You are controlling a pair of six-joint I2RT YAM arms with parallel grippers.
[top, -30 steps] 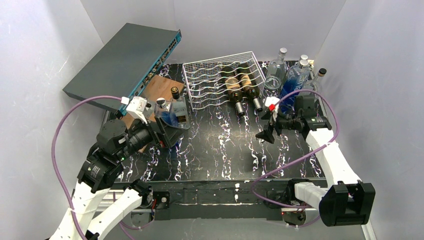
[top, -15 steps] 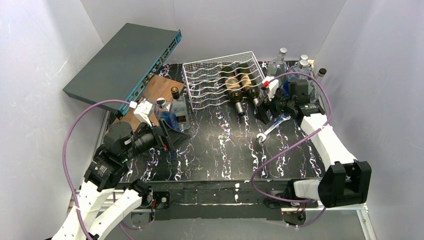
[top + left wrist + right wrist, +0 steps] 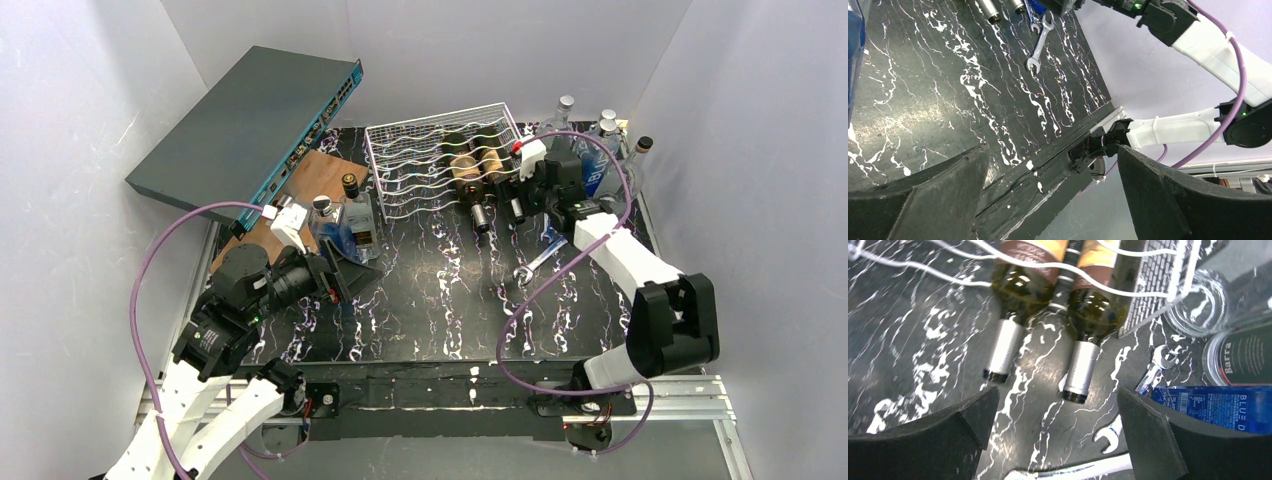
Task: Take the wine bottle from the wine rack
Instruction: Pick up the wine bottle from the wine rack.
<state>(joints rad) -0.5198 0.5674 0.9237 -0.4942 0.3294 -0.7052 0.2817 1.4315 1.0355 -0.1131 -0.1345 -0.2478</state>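
Right gripper point(image 3: 1058, 395) hovering, fingers spread wide, just off the wine bottle point(image 3: 1088, 315) neck. Bottle lying in the wine rack point(image 3: 420, 160), rightmost of two, second bottle point(image 3: 1020, 295) alongside, long axis pointing at the gripper. Left gripper point(image 3: 1050, 155), also spread, sitting well apart.

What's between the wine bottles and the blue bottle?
A silver wrench, flat on the table between wine bottle and blue bottle; right wrist view shows it.

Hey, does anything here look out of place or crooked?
Yes. The grey network switch at the rear left sits tilted, one side raised toward the wall. A wrench also lies loose on the table before the wine rack.
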